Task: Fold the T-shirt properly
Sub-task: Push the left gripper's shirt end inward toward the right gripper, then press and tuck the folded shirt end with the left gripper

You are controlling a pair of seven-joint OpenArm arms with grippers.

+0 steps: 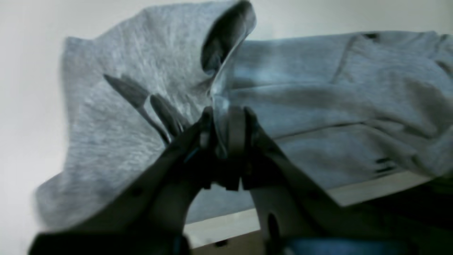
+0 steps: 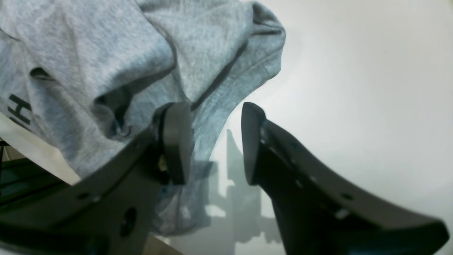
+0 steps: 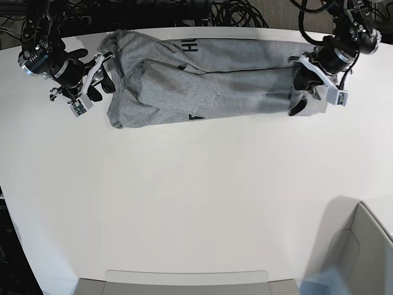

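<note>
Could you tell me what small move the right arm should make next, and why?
Probably keep the right arm still: its fingers stand open above the T-shirt edge, holding nothing, while the left gripper is moving cloth at the other end.

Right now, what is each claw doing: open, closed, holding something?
Left claw: closed on a fold of the T-shirt.
Right claw: open, hovering above the T-shirt's edge, gripping nothing.
</note>
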